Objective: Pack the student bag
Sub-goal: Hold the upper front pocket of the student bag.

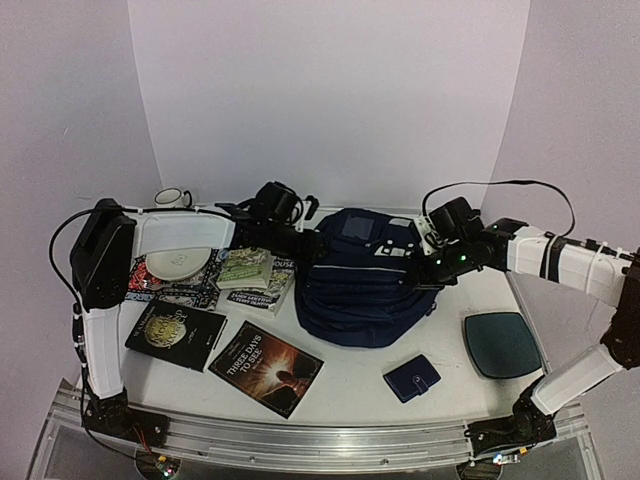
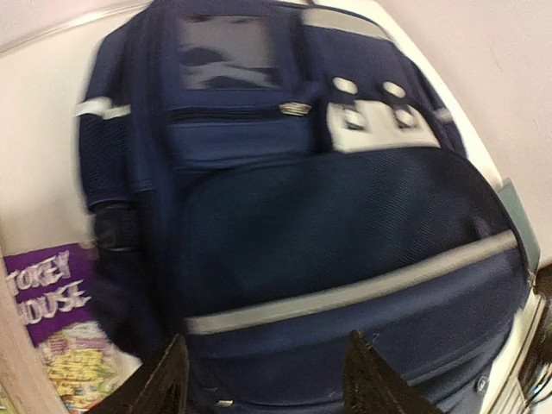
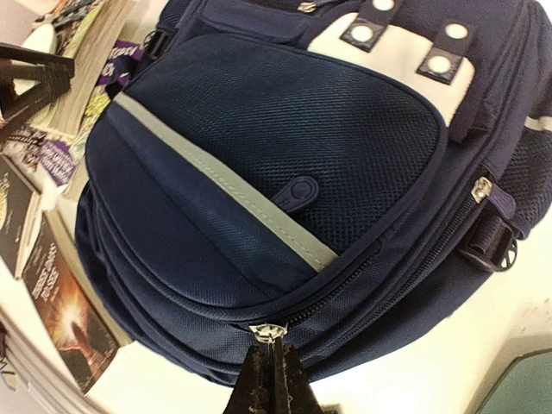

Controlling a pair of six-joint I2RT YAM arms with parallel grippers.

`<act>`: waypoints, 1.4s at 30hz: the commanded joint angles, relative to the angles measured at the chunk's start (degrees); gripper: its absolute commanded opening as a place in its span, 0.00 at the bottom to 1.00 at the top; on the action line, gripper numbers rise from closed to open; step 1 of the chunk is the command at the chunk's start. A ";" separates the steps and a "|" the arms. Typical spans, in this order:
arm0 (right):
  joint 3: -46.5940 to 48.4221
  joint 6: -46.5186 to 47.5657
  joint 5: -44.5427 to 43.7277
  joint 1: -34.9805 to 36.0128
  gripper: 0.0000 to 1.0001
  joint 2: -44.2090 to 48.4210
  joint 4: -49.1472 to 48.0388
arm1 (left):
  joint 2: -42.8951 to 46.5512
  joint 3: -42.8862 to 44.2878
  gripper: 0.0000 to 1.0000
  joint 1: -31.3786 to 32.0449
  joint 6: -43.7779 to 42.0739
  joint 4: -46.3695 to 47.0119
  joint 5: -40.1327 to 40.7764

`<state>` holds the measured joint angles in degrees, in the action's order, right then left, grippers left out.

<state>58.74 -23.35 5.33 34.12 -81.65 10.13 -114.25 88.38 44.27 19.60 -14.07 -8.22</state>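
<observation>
Lying front-up in the middle of the table, toward the far side, the student bag [image 1: 365, 280] has a stack of books [image 1: 250, 272] just to its left. The left gripper [image 2: 263, 369] hangs over the bag's left side with its jaws apart, nothing between them. The right gripper [image 3: 272, 355] is at the bag's right edge, jaws pinched together on a silver zip pull [image 3: 269, 331].
</observation>
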 commanded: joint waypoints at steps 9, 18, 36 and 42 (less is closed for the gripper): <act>4.54 1.12 4.08 1.83 0.00 0.51 0.75 | 5.00 -2.26 0.71 12.61 -33.35 8.24 4.73; 4.90 1.23 3.74 3.30 0.00 -0.11 1.38 | 2.02 -1.17 0.71 13.91 -45.71 11.08 2.84; 5.69 2.31 0.69 3.85 0.00 -1.56 3.21 | -2.89 1.92 0.16 16.21 -50.43 13.80 0.43; 4.72 2.76 -0.09 3.87 0.00 -1.12 3.93 | -2.66 0.89 0.00 16.46 -50.75 13.81 0.40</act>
<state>61.47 -21.71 6.30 37.54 -83.26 14.16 -116.82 87.24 60.16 -31.55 -2.46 -7.41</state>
